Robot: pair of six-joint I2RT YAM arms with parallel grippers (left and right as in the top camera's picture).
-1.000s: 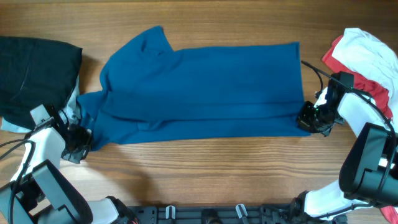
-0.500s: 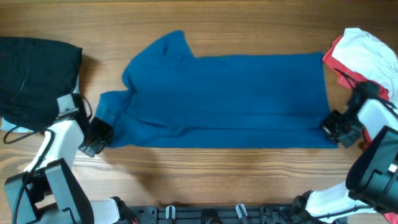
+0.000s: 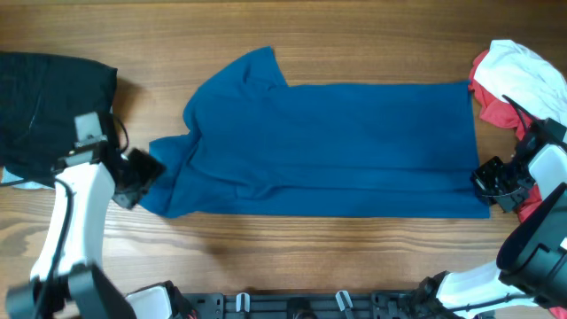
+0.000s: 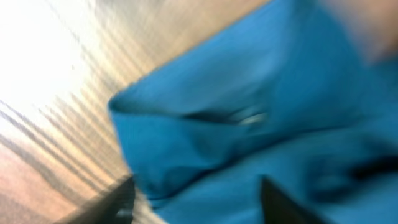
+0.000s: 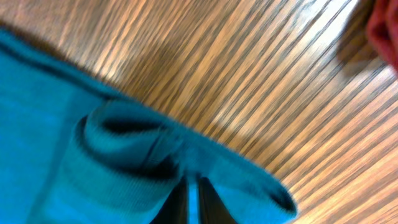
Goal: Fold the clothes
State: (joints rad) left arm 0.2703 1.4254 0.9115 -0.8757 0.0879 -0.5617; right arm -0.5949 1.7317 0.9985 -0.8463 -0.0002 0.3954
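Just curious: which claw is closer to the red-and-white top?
Right. The right claw pinches a corner of the blue shirt beside the red-and-white top; the left claw is at its far end.

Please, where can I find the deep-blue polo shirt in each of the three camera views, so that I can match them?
Overhead: the deep-blue soft-fabric polo shirt lies spread across the middle of the picture.
Left wrist: it fills the right and lower part, blurred.
Right wrist: its folded edge fills the lower left.
Shared landmark: the brown, striped-grain wooden table, seen bare beside the shirt in every view.
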